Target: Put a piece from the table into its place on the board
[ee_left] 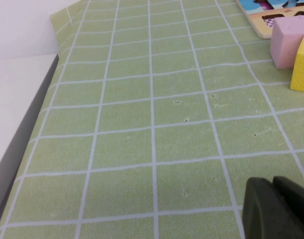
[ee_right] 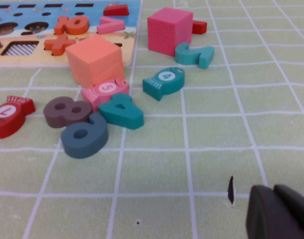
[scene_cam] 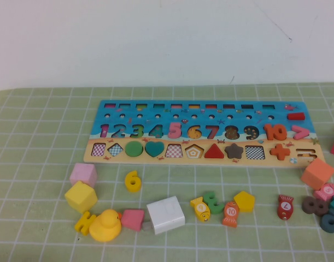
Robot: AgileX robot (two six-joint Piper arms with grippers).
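Dark left gripper [ee_left: 278, 209] is closed and empty above the pale green gridded table [ee_left: 152, 149]; right gripper [ee_right: 281, 214] also looks closed. Small flat yellow wooden numeral 6 [scene_cam: 133, 180] lies well apart from both, just before the long wooden puzzle board [scene_cam: 202, 134].

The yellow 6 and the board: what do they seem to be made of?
The yellow 6 looks like painted wood: thick, flat, matte, even color. The board looks like wood with a printed face, pale at its edge. Neither is certain. The left gripper and right gripper hang shut over the table.
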